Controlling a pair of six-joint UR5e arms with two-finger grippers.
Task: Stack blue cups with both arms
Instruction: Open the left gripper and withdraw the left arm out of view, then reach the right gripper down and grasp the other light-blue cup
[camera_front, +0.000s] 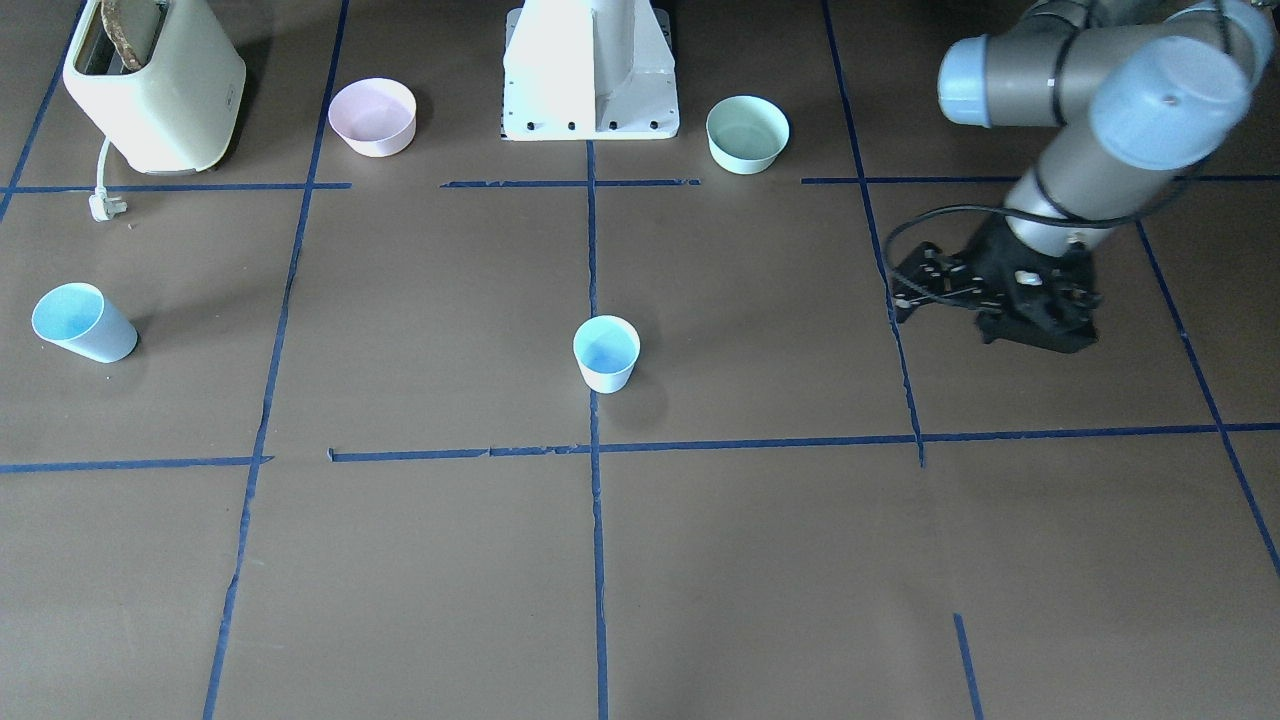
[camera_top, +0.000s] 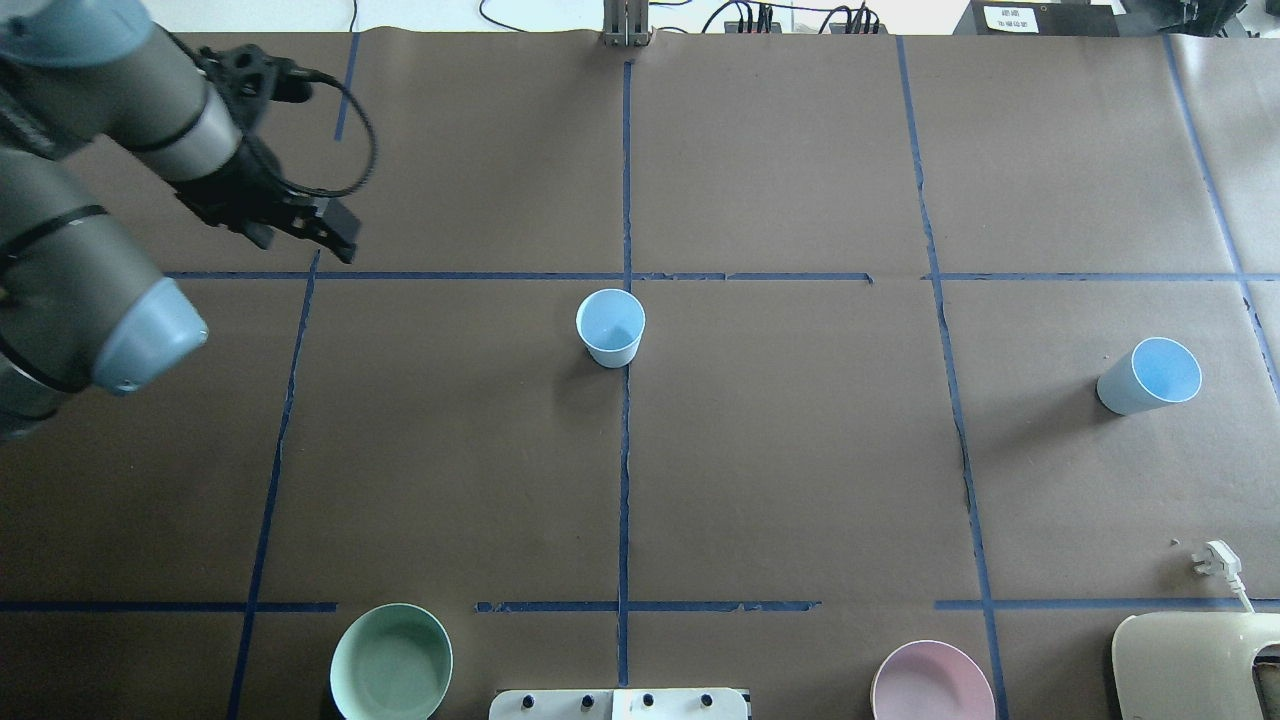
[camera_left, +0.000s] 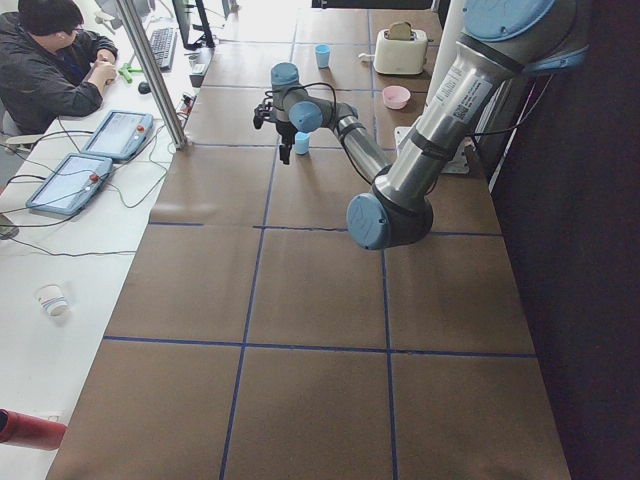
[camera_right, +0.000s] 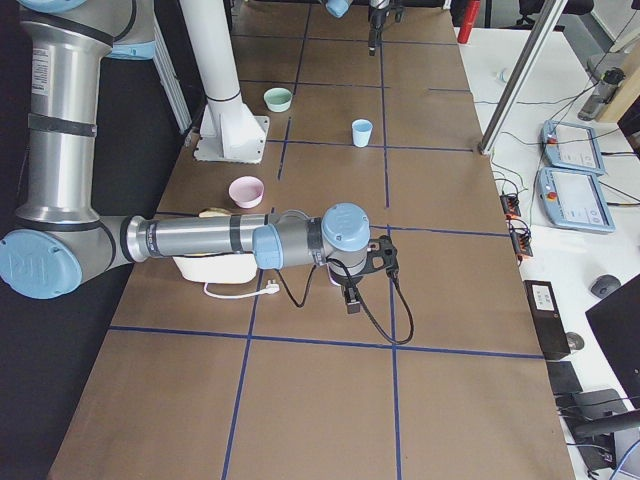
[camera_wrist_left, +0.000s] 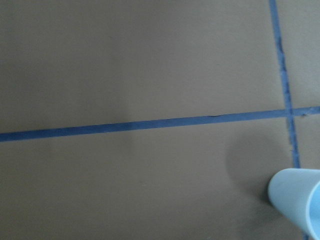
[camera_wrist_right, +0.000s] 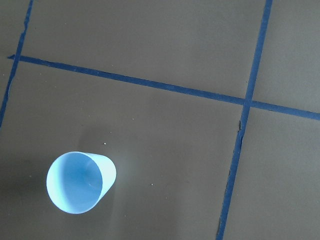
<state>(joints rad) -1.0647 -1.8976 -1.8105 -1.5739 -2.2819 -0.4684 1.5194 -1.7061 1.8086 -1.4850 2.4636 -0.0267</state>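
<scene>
Two pale blue cups stand upright on the brown table. One cup (camera_front: 606, 352) (camera_top: 610, 327) is at the table's middle. The other cup (camera_front: 82, 321) (camera_top: 1148, 376) is far out on my right side. My left gripper (camera_top: 300, 238) (camera_front: 1035, 335) hangs open and empty over my left side, well clear of the middle cup, whose edge shows in the left wrist view (camera_wrist_left: 297, 200). My right gripper (camera_right: 350, 295) shows only in the exterior right view, and it is open. The right wrist view looks down on the right cup (camera_wrist_right: 80, 182); no fingers show there.
A mint-green bowl (camera_top: 391, 662) and a pink bowl (camera_top: 932, 683) flank the white pedestal (camera_front: 590, 70) near my base. A cream toaster (camera_front: 155, 85) with its loose plug (camera_front: 105, 205) stands at my near right corner. An operator (camera_left: 50, 60) sits beyond the table.
</scene>
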